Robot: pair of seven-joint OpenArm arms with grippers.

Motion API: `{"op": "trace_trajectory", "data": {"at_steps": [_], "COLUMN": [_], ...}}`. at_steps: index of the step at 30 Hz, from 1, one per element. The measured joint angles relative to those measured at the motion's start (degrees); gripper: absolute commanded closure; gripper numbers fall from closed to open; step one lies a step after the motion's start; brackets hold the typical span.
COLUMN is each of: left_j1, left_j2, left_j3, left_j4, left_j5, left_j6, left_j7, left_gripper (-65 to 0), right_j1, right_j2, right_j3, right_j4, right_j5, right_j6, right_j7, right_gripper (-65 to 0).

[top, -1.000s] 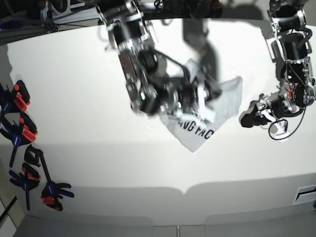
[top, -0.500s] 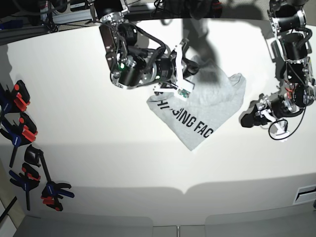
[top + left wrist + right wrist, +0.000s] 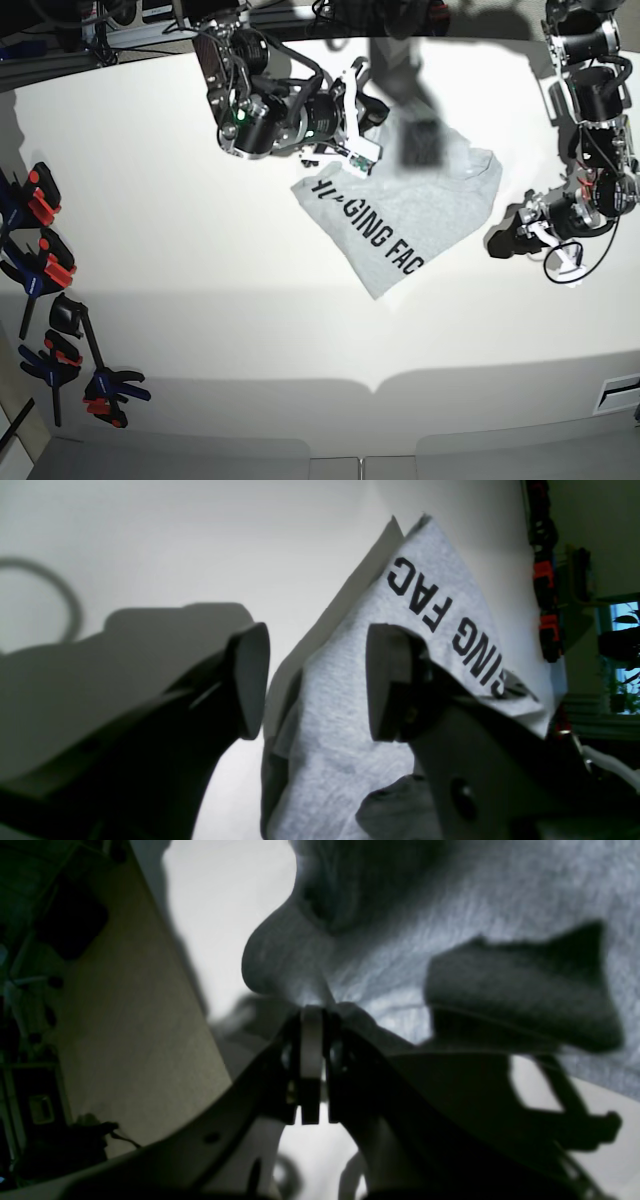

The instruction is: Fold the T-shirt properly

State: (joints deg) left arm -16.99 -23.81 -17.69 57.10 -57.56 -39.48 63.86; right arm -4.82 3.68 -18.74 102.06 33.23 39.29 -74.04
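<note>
White table (image 3: 200,300): one T-shirt (image 3: 420,215), two hands, four clamps (image 3: 50,300).

Bright overhead light, hard arm shadows on table (image 3: 150,200); wrist views dim, foreground blurred

The right gripper (image 3: 312,1012) is pinching a fold of the grey T-shirt (image 3: 450,915), its jaws pressed together, while the cloth is draping over the white table (image 3: 220,905).
</note>
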Motion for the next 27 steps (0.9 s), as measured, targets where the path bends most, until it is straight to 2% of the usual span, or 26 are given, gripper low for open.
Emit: {"op": "trace_trajectory", "data": {"at_steps": [4, 6, 9, 11, 13, 18, 22, 27], "left_j1": [0.0, 0.0, 0.0, 0.0, 0.0, 0.0, 0.0, 0.0], "left_j2": [0.0, 0.0, 0.0, 0.0, 0.0, 0.0, 0.0, 0.0], "left_j3": [0.0, 0.0, 0.0, 0.0, 0.0, 0.0, 0.0, 0.0], "left_j4": [0.0, 0.0, 0.0, 0.0, 0.0, 0.0, 0.0, 0.0], "left_j5": [0.0, 0.0, 0.0, 0.0, 0.0, 0.0, -0.9, -10.1], "left_j6": [0.0, 0.0, 0.0, 0.0, 0.0, 0.0, 0.0, 0.0], "left_j7": [0.0, 0.0, 0.0, 0.0, 0.0, 0.0, 0.0, 0.0], "left_gripper": [-29.1, -29.1, -29.1, -29.1, -29.1, -29.1, -29.1, -29.1], "right_j1": [0.1, 0.1, 0.0, 0.0, 0.1, 0.2, 2.6, 8.7], "right_j2": [0.0, 0.0, 0.1, 0.1, 0.0, 0.1, 0.0, 0.0], "right_j3": [0.0, 0.0, 0.0, 0.0, 0.0, 0.0, 0.0, 0.0], "right_j4": [0.0, 0.0, 0.0, 0.0, 0.1, 0.1, 0.1, 0.2], "right_j5": [0.0, 2.3, 9.7, 16.5, 22.8, 32.5, 34.5, 34.2], "right_j6": [0.0, 0.0, 0.0, 0.0, 0.0, 0.0, 0.0, 0.0], "right_j7": [-1.1, -3.2, -7.2, -7.1, -6.7, -7.0, -7.1, -6.8], "right_gripper": [0.0, -1.2, -18.8, -24.4, -24.4, -24.4, -24.4, -24.4]}}
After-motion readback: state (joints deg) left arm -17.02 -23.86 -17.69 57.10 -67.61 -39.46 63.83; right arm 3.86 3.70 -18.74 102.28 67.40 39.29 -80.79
